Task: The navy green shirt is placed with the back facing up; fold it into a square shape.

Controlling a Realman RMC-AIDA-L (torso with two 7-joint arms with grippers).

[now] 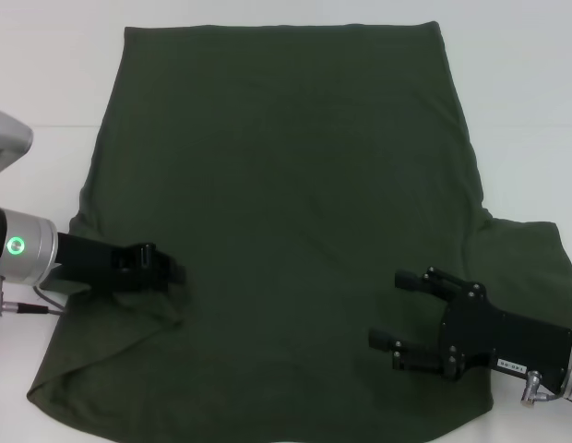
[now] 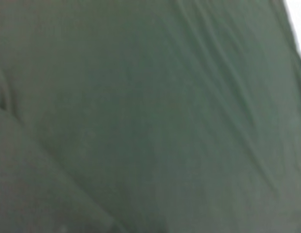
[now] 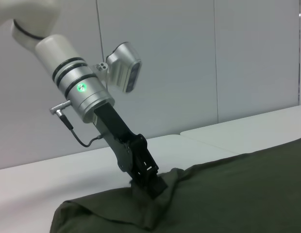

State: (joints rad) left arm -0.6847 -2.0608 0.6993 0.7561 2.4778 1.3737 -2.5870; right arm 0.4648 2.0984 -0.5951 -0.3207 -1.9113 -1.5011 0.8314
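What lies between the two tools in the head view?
Only plain navy green shirt fabric lies between the left tool and the right tool; the head view shows it.

Navy green shirt [image 1: 286, 212] spread flat across the table [image 1: 46, 83], filling the middle from 12 to 6 o'clock. Left tool [image 1: 171, 274] down on the shirt's edge at 8 o'clock, cloth bunched around it. Right tool [image 1: 389, 309] above the shirt at 4 o'clock, pointing toward 9 o'clock.

A small white label [image 1: 510, 366] is seen on the right gripper [image 1: 401, 309], but its print cannot be read.
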